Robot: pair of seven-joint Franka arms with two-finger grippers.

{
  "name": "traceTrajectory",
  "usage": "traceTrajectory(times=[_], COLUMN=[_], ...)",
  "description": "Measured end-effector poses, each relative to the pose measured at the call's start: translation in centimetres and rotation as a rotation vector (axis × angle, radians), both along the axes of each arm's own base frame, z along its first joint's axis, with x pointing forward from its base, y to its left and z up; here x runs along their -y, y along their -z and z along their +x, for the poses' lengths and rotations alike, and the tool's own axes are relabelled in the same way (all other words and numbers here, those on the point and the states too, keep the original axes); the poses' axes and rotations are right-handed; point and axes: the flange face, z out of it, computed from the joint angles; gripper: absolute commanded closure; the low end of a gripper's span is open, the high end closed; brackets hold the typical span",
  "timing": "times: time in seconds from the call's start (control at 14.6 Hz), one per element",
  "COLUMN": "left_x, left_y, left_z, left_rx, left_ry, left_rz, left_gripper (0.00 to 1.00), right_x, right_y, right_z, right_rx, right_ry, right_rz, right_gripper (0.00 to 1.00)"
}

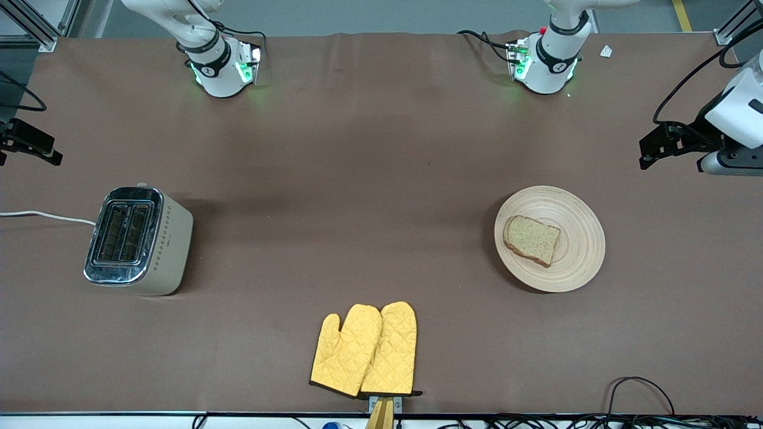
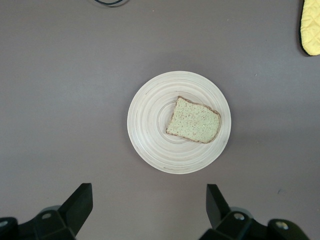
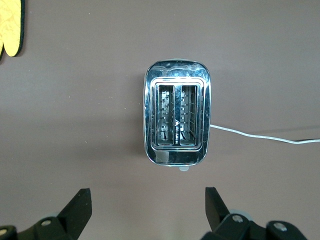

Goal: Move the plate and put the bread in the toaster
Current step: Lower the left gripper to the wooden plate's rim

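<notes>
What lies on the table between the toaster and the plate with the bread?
Only bare brown cloth, in the front view, between the toaster and the plate; the yellow oven mitts lie nearer the camera.

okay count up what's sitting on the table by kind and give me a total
Plate: 1
Bread slice, on the plate: 1
Toaster: 1
Yellow oven mitts: 2
Total: 5
</notes>
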Motion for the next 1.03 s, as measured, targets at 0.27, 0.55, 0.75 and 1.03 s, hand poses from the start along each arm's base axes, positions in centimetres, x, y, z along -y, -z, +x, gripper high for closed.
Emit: traceTrajectory(times=[0.27,0.55,0.75,1.03], left_x=[0.0,-0.8,-6.7,-18.6], left_y=[0.0,0.9,5.0,18.7], left_z=[0.0,0.5,2.5,5.3], left_rx=[0.000,-0.017,-0.092,-0.239], left_ry=[0.004,0.008,-0.060,-0.115], left_rz=[0.000,0.001,-0.142,-0.440], left_gripper=[0.00,0.00,0.00,0.00], right_x=[0.0,0.0,0.1,0.2], right_y=[0.0,0.0,0.0,0.0], right_z=[0.0,0.0,0.0,0.0], right_rx=[-0.001,-0.001,-0.002,-0.003], right_ry=[0.001,0.001,0.002,0.003], right_rz=[0.000,0.000,0.000,0.000], right_gripper=[0.00,0.00,0.00,0.00])
